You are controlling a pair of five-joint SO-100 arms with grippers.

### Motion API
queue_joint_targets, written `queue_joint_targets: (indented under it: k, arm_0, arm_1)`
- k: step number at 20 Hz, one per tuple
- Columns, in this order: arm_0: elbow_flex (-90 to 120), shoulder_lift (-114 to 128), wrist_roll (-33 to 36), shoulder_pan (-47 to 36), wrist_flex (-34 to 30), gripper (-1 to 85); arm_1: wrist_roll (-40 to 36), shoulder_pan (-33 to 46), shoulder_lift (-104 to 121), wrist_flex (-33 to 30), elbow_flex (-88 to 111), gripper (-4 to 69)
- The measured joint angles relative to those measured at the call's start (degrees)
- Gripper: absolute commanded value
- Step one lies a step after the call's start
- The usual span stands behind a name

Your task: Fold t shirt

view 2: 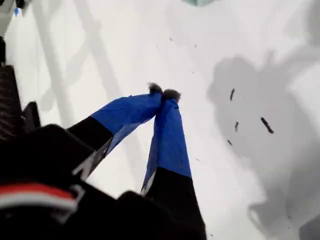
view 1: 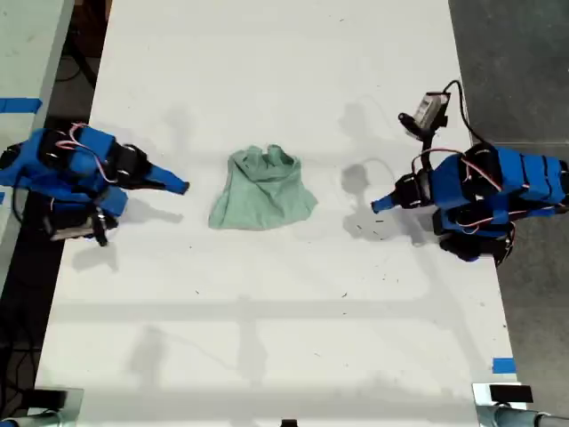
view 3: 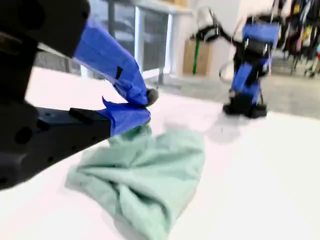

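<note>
Both hands pinched closed and empty, t shirt (view 1: 263,189) bunched between them

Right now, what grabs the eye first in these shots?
The crumpled pale green t shirt bunched mid-table on the white table, touched by neither arm. My second gripper, blue-taped and shut, points at it from the exterior view's left; my first gripper, also shut and empty, sits at that view's right over small dark specks on the tabletop.
</note>
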Motion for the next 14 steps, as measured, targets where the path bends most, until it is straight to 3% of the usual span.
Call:
queue_joint_targets:
  k: [2,4,14]
  arm_0:
    - [14.8,5.6,2.8,-0.1,-4.2,0.1]
    - [20.2,15.6,6.1,-1.1,-1.7,0.1]
    - [22.2,19.5,6.4,-1.3,-0.2,0.1]
  arm_1:
    - [0.0,-0.7,16.6,1.4,17.2,0.0]
    - [0.2,0.0,23.6,2.5,28.7,0.0]
    - [1.3,0.4,24.9,1.5,31.4,0.0]
